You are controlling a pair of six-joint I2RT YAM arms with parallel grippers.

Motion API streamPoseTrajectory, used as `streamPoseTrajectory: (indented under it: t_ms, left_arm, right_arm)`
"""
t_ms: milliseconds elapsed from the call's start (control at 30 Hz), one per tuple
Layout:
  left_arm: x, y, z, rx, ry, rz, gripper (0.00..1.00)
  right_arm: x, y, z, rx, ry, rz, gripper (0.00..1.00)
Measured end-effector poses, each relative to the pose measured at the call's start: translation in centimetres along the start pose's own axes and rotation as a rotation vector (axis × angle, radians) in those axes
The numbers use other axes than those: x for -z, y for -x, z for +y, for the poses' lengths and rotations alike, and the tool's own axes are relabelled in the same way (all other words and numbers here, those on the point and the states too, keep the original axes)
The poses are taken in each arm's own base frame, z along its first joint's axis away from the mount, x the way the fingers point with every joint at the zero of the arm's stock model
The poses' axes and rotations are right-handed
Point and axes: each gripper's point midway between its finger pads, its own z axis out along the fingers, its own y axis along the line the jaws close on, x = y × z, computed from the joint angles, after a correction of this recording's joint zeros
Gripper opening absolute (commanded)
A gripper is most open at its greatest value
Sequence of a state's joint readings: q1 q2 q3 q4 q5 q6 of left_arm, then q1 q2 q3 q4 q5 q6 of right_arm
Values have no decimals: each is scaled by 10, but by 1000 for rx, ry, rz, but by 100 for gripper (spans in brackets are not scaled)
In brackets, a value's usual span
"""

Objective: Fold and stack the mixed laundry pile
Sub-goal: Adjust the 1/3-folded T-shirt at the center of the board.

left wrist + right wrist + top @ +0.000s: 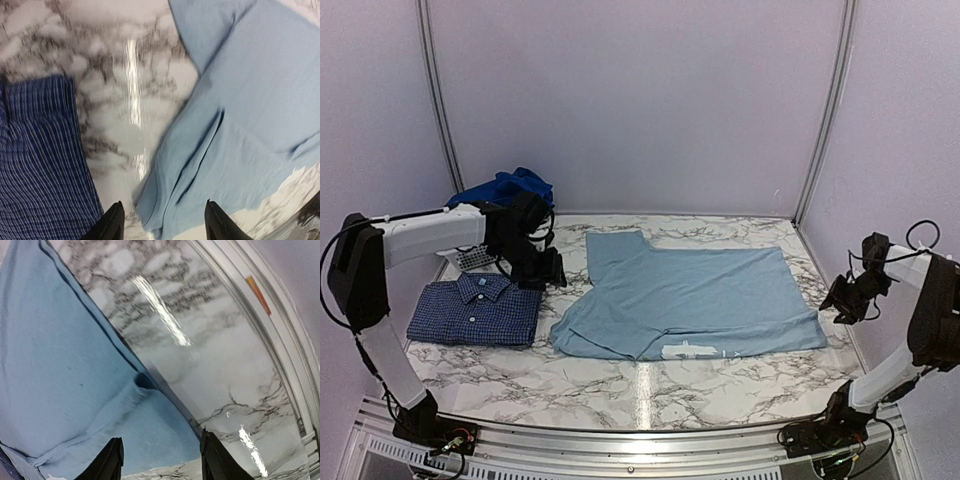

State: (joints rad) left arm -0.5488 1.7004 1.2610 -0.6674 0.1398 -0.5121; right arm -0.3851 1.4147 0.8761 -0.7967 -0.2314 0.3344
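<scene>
The table carries three lots of clothing: one folded check shirt by its left edge, one pale blue T-shirt spread across the middle, and one heap of royal blue clothes at the far left corner, where the number of pieces cannot be told. One white basket shows at that same corner. Two arms rise from the near edge, the left arm and the right arm.

The white print on the pale blue T-shirt cannot be read.
</scene>
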Motion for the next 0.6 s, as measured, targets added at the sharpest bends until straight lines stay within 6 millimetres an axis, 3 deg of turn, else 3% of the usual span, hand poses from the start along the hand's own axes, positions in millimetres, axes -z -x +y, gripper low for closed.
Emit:
streamPoseTrajectory:
  t_ms: [133, 233, 433, 600]
  left_arm:
    - [5, 75, -16, 3, -33, -123, 47]
    - [-14, 114, -30, -5, -48, -158, 45]
    - [-74, 136, -38, -22, -22, -124, 48]
    - [-107, 129, -31, -31, 42, -93, 48]
  right_arm:
    - [19, 24, 35, 87, 96, -81, 50]
    - [20, 12, 67, 175, 172, -66, 49]
    - [9, -20, 109, 303, 265, 3, 47]
    - [-8, -40, 124, 360, 287, 64, 46]
